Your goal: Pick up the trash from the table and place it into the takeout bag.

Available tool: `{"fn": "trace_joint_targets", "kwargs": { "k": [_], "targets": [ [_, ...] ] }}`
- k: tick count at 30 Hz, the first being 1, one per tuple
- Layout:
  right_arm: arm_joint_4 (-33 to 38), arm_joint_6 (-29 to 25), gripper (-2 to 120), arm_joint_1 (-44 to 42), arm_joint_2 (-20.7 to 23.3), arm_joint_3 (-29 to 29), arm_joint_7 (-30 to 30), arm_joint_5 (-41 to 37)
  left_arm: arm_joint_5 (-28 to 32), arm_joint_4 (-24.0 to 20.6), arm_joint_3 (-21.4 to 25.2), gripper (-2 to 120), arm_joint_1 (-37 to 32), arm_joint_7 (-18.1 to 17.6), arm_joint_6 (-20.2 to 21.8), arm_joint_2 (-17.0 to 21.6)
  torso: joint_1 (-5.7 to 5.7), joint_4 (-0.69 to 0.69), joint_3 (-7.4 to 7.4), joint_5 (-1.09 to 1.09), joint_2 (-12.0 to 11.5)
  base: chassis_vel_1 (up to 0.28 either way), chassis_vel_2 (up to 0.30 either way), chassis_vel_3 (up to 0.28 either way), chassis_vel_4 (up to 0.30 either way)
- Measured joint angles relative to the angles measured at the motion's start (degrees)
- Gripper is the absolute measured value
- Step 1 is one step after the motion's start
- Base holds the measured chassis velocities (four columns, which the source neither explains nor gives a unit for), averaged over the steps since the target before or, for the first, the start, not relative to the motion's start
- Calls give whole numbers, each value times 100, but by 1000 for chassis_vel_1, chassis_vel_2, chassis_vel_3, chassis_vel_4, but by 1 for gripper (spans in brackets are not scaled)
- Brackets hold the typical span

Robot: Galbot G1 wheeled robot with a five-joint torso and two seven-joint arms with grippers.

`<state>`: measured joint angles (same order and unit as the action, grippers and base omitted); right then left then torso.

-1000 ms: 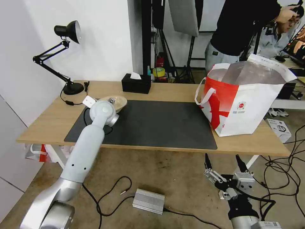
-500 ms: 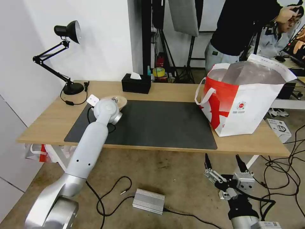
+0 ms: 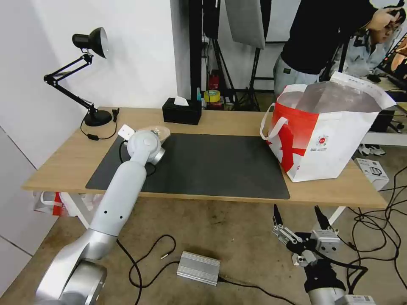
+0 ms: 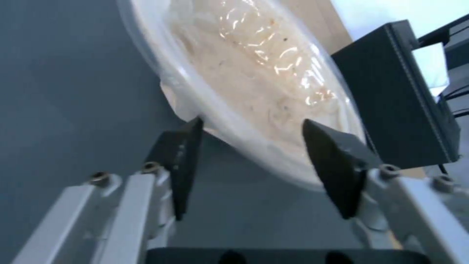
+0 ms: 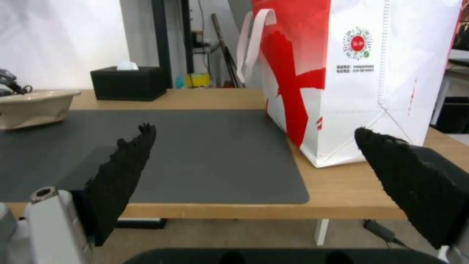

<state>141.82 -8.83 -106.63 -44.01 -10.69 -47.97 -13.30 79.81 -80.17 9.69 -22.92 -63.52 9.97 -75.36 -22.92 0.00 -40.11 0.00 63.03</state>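
Left arm has slid a little further along the mat toward the pulp bowl; bag and right arm have not budged.

Nearest me, the right gripper (image 3: 299, 221) is held level in front of the table (image 3: 63, 167) edge, above the height of the top, fingers wide, holding nothing. Further in, the left gripper (image 4: 254, 146) straddles the rim of the beige pulp bowl (image 4: 254, 84) on the mat's far left corner, fingers spread to either side, not yet pinching. The bowl looks light and thin-walled, likely to flex or crush, with a glossy film inside; the rim seems the sensible hold. Beyond, the takeout bag (image 3: 326, 140) stands open on the right end; what is inside it I cannot tell.
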Motion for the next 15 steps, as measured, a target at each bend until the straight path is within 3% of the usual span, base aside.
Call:
{"fn": "trace_joint_targets", "kwargs": {
  "k": [10, 15],
  "targets": [
    [0, 0, 100, 0, 0, 0, 0, 0, 4, -42, -10, 18, -10, 2, -12, 7, 0, 0, 0, 0, 0, 0, 0, 0, 0],
    [0, 0, 100, 0, 0, 0, 0, 0, -7, -50, -9, 7, -13, 3, -13, 10, 0, 0, 0, 0, 0, 0, 0, 0, 0]
  ]
}}
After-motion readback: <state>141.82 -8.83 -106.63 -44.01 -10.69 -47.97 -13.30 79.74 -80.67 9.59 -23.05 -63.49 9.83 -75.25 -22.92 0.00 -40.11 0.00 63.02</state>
